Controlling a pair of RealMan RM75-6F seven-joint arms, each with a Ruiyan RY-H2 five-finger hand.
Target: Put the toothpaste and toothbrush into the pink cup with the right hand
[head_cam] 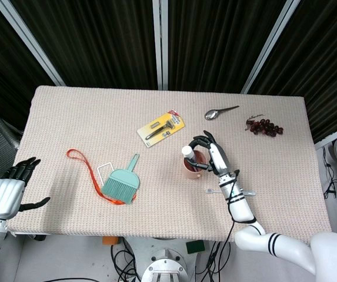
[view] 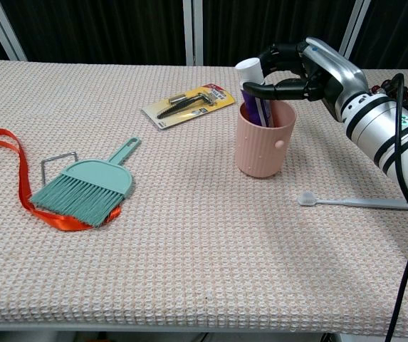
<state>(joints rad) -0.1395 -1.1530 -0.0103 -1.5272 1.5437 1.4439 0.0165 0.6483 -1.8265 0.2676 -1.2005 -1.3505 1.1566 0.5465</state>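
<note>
The pink cup [head_cam: 192, 166] [view: 264, 146] stands upright right of the table's middle. The toothpaste [head_cam: 187, 151] [view: 250, 78], a purple tube with a white cap, stands in it, leaning left with its cap end above the rim. My right hand [head_cam: 210, 154] [view: 310, 68] hovers over the cup's right rim and pinches the tube's upper part between thumb and fingers. The white toothbrush [head_cam: 211, 191] [view: 353, 202] lies flat on the cloth just right of the cup, its handle running under my right forearm. My left hand [head_cam: 6, 191] hangs off the table's left front corner, fingers spread, holding nothing.
A packaged razor [head_cam: 162, 128] [view: 187, 105] lies behind and left of the cup. A teal hand brush [head_cam: 121, 182] [view: 86, 187] sits on an orange ribbon [head_cam: 80, 158] at the left. A spoon [head_cam: 220, 111] and dark grapes [head_cam: 264, 126] lie at the back right.
</note>
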